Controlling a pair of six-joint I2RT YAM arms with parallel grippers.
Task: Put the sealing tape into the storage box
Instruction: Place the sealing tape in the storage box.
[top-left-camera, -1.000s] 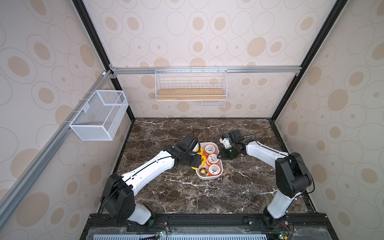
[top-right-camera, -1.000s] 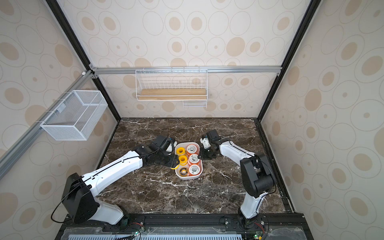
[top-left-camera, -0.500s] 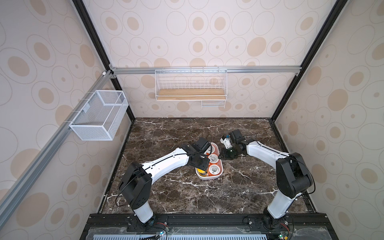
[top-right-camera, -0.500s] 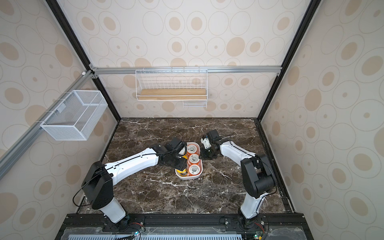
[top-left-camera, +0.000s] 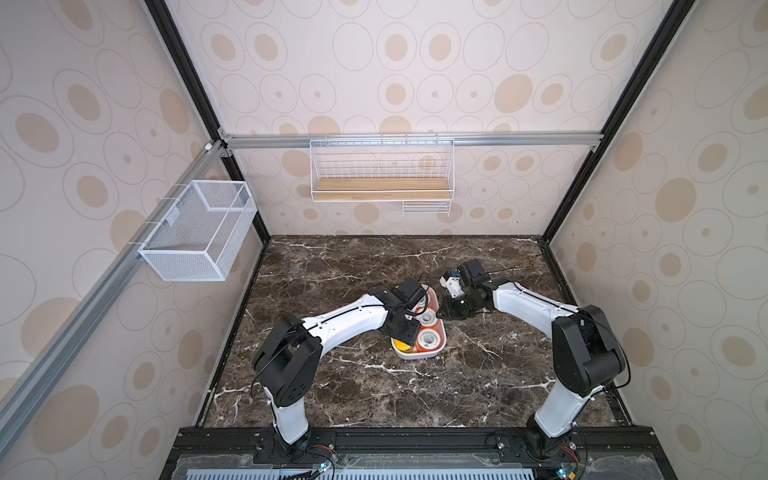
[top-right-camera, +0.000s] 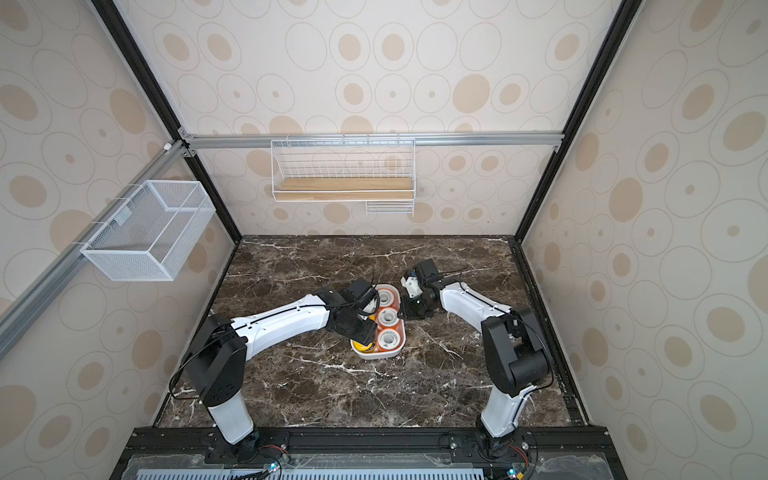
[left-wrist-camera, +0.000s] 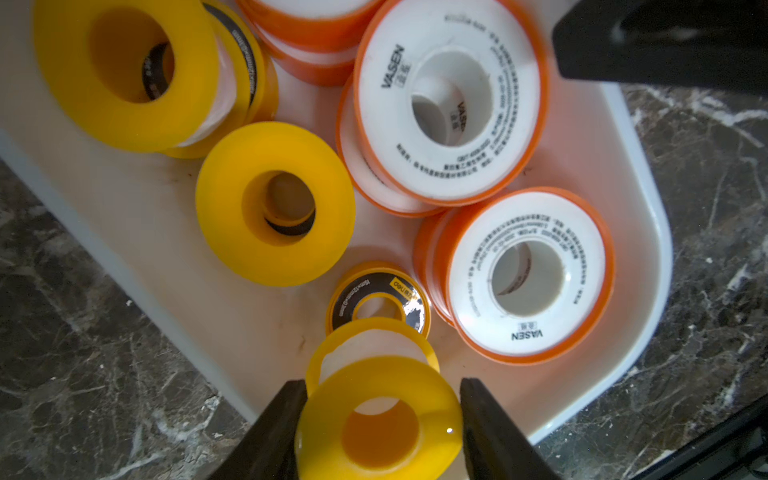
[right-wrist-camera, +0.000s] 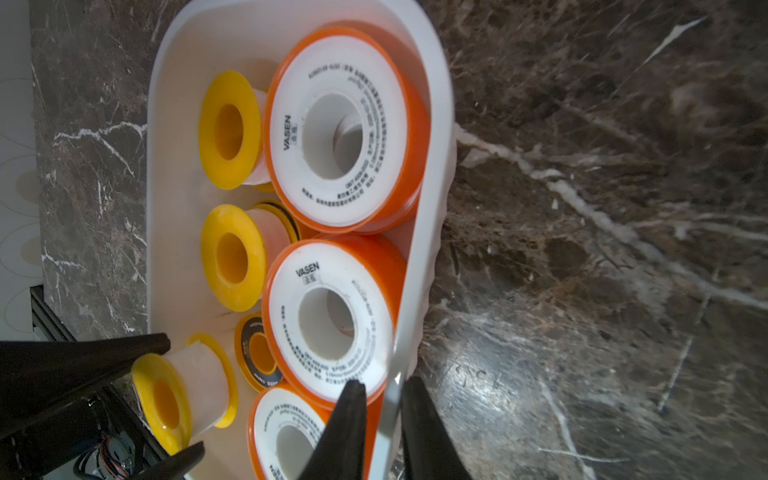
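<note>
The storage box (top-left-camera: 420, 354) (top-right-camera: 376, 354) is a shallow white tub in mid-table, seen in both top views. Several spools of sealing tape lie in it: white-faced, orange-rimmed ones (left-wrist-camera: 449, 99), plain yellow ones (left-wrist-camera: 274, 203) and a black-ringed one (left-wrist-camera: 378, 303). My left gripper (left-wrist-camera: 382, 384) is shut on a yellow spool (left-wrist-camera: 380, 428), held just above the box floor near one end. The right wrist view shows that same held spool (right-wrist-camera: 166, 399). My right gripper (right-wrist-camera: 384, 384) (top-left-camera: 443, 318) is shut on the box's thin side wall (right-wrist-camera: 432, 166), one finger inside and one outside.
A white wire-mesh basket (top-left-camera: 195, 232) hangs on the left wall. On the back wall hangs a wire shelf with a wooden base (top-left-camera: 380, 189). The dark marble tabletop (top-left-camera: 374, 395) surrounds the box. Both arms meet over the box.
My left arm has moved down and a little right over the box, carrying the yellow spool. The right gripper has closed on the box wall.
</note>
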